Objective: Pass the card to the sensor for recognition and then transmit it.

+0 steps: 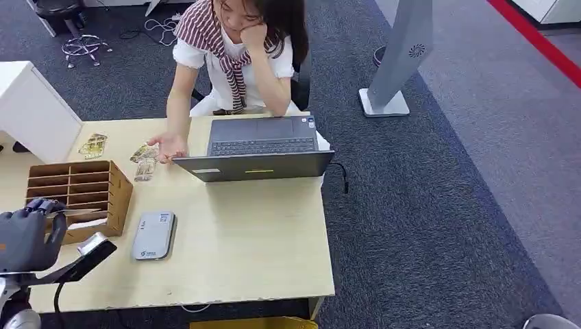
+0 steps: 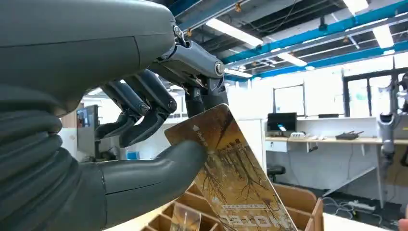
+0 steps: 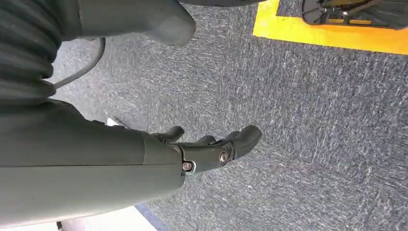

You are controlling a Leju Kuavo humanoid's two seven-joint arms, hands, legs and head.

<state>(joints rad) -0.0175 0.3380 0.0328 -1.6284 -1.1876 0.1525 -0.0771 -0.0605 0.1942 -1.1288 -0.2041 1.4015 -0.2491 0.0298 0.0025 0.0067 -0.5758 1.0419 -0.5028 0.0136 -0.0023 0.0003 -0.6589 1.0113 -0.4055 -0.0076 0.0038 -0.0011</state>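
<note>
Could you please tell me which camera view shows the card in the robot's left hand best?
The left wrist view: the card is close up, its golden print visible, pinched by the left hand. The head view shows it as a thin sliver at that hand, above the wooden rack. The right wrist view faces carpet.

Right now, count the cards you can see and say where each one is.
4, maybe more. One card pinched in the left hand; one on the desk behind the wooden organizer; two near the person's hand. Organizer slots may hide others.
</note>
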